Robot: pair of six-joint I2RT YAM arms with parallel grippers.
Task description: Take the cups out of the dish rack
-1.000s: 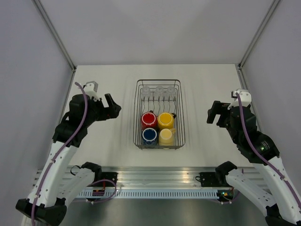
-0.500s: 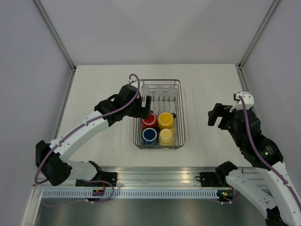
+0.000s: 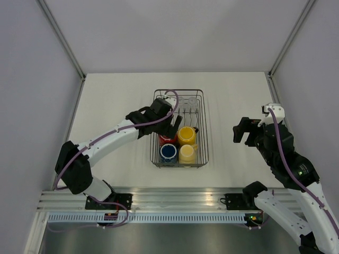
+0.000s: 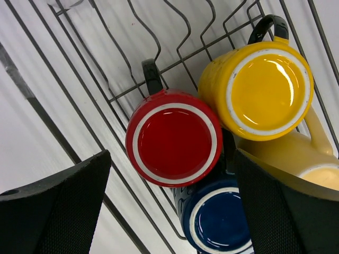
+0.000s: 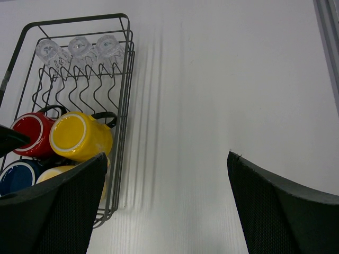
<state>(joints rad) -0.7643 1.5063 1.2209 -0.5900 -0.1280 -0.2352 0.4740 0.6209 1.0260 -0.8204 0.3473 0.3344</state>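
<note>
The left gripper [image 4: 172, 156] is held wide open over the dish rack [image 3: 178, 90], the upturned red mug [image 4: 172, 136] framed between its fingers, seemingly for a grasp. The right gripper [image 5: 167, 157] is held wide and empty, the rack off to its left.

Red mug [image 4: 172, 136] showing white ring round base, black handle. Yellow mug [image 4: 267, 90] wearing same white ring, black handle. Dark blue mug [image 4: 217, 222] showing white ring too. Cream-yellow mug [image 4: 288, 156] showing plain pale glaze. Dish rack [image 3: 204, 127] showing dark grey wire. Tumblers [image 5: 79, 46] appearing clear. Table [image 3: 238, 95] showing off-white.
</note>
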